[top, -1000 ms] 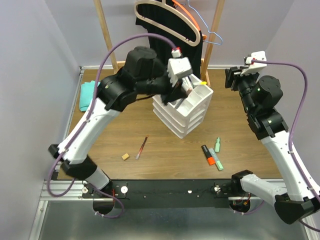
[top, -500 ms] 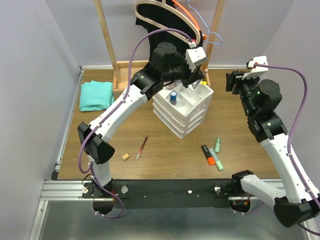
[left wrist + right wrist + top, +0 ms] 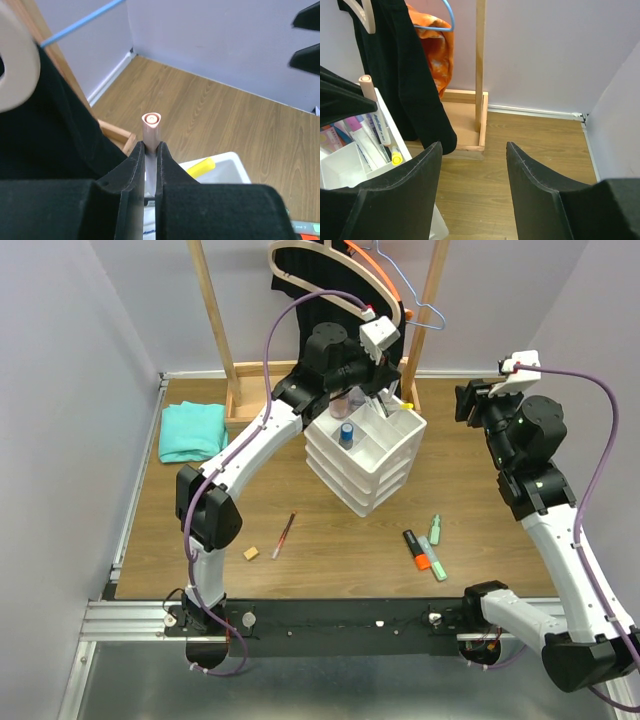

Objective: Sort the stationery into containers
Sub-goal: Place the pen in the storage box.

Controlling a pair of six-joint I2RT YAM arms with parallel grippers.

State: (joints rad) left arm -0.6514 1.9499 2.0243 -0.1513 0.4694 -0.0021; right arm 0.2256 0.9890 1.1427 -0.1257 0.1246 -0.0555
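Left tool (image 3: 384, 403) hangs over the white organiser (image 3: 362, 478), blue-capped tube (image 3: 346, 431) inside.

Bright, even light from overhead fills all three views — no glare, and only faint, soft-edged shadows on the wooden table (image 3: 340, 530). The top view is sharp throughout; in both wrist views the black garment (image 3: 55, 130) reads as a flat, detail-less mass.

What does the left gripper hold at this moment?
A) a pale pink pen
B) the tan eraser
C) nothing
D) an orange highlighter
A: the left wrist view shows the left gripper shut on a pale pink pen, while the orange highlighter and tan eraser lie on the table.
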